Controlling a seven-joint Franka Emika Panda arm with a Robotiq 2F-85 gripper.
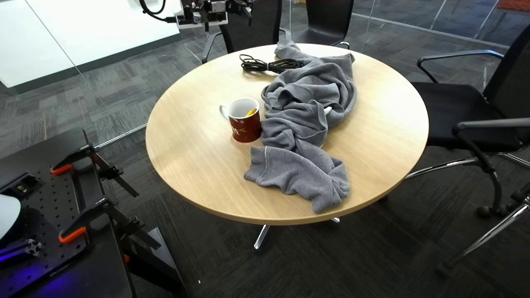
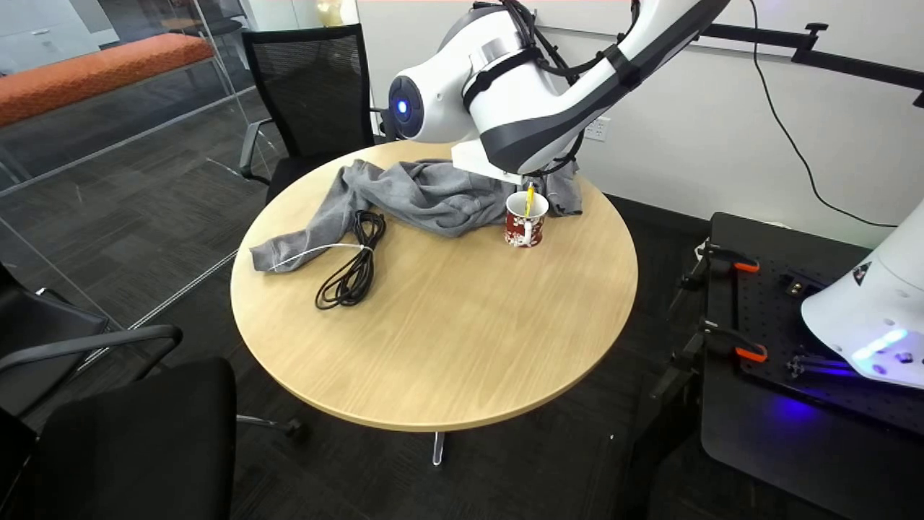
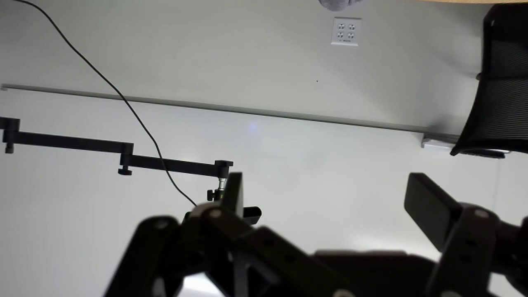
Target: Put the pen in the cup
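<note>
Plainly, the tool (image 3: 328, 198) gapes wide, wall (image 3: 305, 161) showing between its fingers (image 3: 431, 208).

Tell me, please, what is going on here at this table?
A robot arm has the job of putting the yellow pen into the red mug. At this moment the pen rests inside the mug, which stands upright on the round table beside the grey cloth. The open gripper holds nothing and is apart from the mug.

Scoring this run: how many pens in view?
1: the yellow pen, inside the red mug on the round table, seen in both exterior views. Others could be hidden in the mug or under the grey cloth.
</note>
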